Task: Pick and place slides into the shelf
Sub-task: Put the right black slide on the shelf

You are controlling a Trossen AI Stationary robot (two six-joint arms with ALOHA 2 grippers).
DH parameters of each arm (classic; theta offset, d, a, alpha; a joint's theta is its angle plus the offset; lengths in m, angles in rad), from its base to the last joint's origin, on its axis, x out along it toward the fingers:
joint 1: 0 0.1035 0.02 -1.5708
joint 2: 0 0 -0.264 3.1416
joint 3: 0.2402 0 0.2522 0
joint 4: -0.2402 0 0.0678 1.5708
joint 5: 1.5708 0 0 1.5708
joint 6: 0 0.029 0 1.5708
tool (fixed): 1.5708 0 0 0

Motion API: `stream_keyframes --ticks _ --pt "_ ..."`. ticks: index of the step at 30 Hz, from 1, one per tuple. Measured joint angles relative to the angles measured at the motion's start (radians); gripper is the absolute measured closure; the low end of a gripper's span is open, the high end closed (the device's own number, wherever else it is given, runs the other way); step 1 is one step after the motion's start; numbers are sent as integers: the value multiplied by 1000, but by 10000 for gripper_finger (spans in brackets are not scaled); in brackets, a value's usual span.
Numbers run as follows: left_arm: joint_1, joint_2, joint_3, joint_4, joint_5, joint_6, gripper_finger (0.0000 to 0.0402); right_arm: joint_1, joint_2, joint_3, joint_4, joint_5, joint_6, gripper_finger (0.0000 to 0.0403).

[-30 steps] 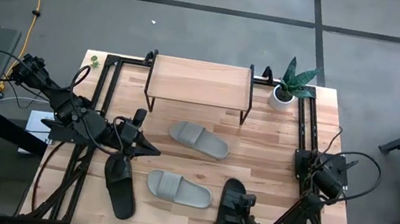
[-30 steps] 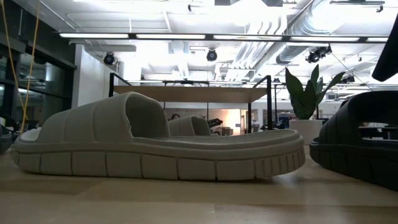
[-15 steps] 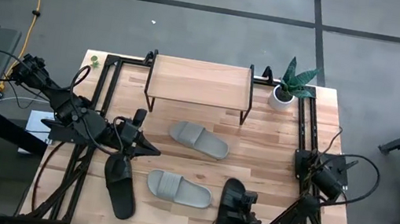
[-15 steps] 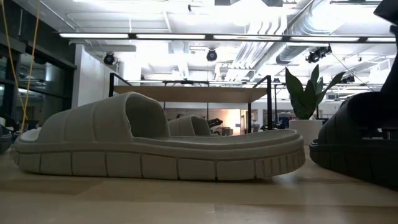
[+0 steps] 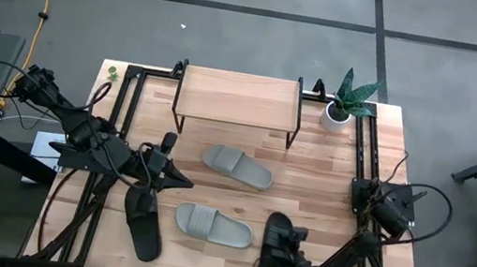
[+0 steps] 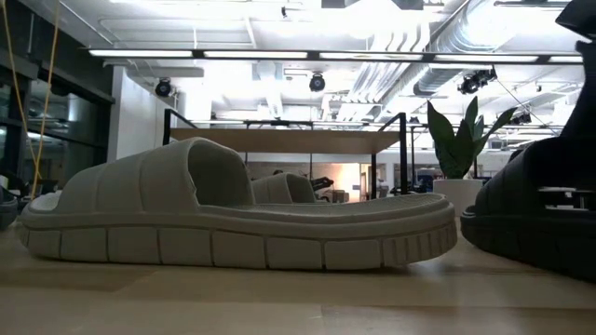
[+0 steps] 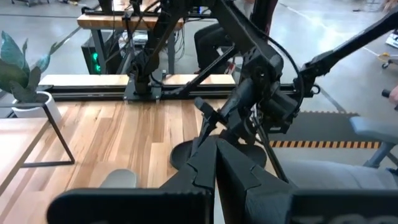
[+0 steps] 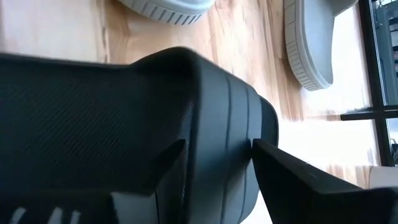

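Note:
Two black and two grey slides lie sole-down on the wooden table. The right black slide [image 5: 275, 245] lies near the front edge. My right gripper [image 8: 217, 146] is open over it, slanting down. One finger [image 8: 165, 171] is over the footbed side and the other finger [image 8: 305, 180] is outside the slide, with its ridged strap [image 8: 217, 118] between them. The left black slide [image 5: 142, 220] and the grey slides [image 5: 215, 226] [image 5: 236, 166] lie free. The shelf [image 5: 239, 99] stands at the far side. My left gripper [image 5: 177, 178] hovers shut above the table's left half. My right gripper straddles the side of the black slide's strap [image 8: 224, 162], coming from above and from the near side at a slant. I cannot tell whether its fingers touch the strap. The slide rests flat on the table.
A potted plant [image 5: 345, 104] stands at the far right, beside the shelf. Dark metal frame rails [image 5: 126, 98] run along the table's left and right sides. Bare wood lies between the shelf and the far grey slide.
My right gripper has sunk onto the right black slide and rolled a little, its fingers staying apart. The slide has kept its place.

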Motion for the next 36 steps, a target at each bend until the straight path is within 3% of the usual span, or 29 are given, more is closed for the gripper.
stream_keyframes --ticks 8,27,36 --pt "0 4 0 0 0 0 401 -14 0 0 -3 -1 -2 241" --pt "0 4 0 0 0 4 401 -13 0 0 6 -43 -29 393" --pt "0 4 1 0 0 12 401 -15 0 0 -31 -32 -26 401"
